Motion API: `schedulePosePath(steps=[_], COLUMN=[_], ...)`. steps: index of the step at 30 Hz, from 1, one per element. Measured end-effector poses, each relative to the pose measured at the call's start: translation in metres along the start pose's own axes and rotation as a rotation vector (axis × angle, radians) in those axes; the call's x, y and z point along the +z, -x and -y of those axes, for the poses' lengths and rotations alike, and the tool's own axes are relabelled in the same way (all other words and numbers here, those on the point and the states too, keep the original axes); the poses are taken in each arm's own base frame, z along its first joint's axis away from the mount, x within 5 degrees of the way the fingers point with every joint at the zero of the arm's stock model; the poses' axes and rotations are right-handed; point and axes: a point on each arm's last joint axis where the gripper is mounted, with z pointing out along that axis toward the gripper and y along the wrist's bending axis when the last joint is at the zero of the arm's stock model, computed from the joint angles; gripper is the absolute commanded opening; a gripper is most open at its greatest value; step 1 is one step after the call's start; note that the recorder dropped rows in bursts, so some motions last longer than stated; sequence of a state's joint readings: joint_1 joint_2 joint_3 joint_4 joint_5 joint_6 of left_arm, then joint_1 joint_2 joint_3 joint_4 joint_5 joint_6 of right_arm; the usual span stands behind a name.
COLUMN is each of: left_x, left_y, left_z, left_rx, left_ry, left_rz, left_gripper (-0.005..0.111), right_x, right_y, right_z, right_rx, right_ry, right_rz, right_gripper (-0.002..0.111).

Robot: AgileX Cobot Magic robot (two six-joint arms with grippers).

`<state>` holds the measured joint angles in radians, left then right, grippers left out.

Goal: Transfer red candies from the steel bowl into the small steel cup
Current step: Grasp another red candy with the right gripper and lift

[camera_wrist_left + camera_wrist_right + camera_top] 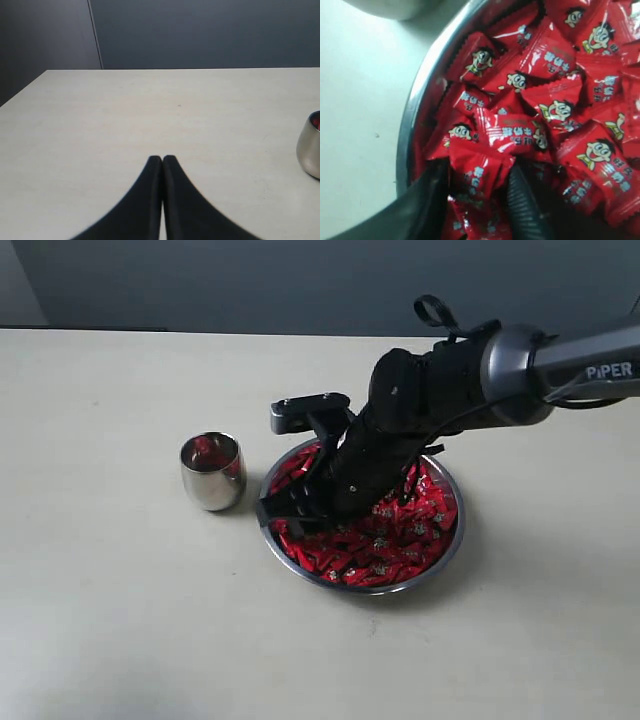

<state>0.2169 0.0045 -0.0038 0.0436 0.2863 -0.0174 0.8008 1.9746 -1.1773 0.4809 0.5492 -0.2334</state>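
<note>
Two arms on record, one at work. The right arm (dark sleeve over its wrist) reaches down into the steel bowl (372,590), which stands on the pale worktop (120,620).

Bowl contents: the red candies (400,535) cover its whole floor in a loose heap. The right wrist view shows shiny red wrappers with saw-tooth ends, each printed with a cartoon face and pale lettering.

Right gripper (295,512): down among the candies on the side of the bowl that faces the cup, close to the rim. Its fingers (525,210) stand wide, one on each side of a single candy (479,172) that fills the gap between them. That candy lies in the heap with its neighbours pressed against it – not lifted. Whether the fingers already squeeze it I cannot tell.

Small steel cup (212,480): upright on the worktop just beside the bowl, at its left in the exterior view, not touching it. Red shows inside its mouth – candy or reflection, cannot tell.

Left gripper (161,159): fingers pressed together tip to tip, nothing between them, above bare worktop. The cup sits at the edge of the left wrist view; this gripper's distance from the bowl cannot be judged.
</note>
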Motion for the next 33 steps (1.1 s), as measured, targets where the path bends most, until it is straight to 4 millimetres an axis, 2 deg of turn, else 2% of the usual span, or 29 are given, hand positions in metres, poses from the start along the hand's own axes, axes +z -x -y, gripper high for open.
schedulePosePath(steps=[7, 15, 25, 33], left_x=[0.0, 0.0, 0.0, 0.0], left_y=[0.0, 0.0, 0.0, 0.0], left_z=[0.0, 0.0, 0.0, 0.0], left_rx=[0.0, 0.0, 0.0, 0.0], left_ry=[0.0, 0.0, 0.0, 0.0], left_rz=[0.0, 0.0, 0.0, 0.0], left_gripper=[0.0, 0.0, 0.0, 0.0], right_x=[0.003, 0.002, -0.031, -0.049], right_y=[-0.001, -0.001, 0.008, 0.015], right_z=[0.001, 0.001, -0.004, 0.007], right_rx=[0.004, -0.014, -0.089, -0.094], right_ry=[-0.001, -0.011, -0.044, -0.115], right_rz=[-0.007, -0.007, 0.082, 0.129], right_gripper=[-0.001, -0.001, -0.001, -0.001])
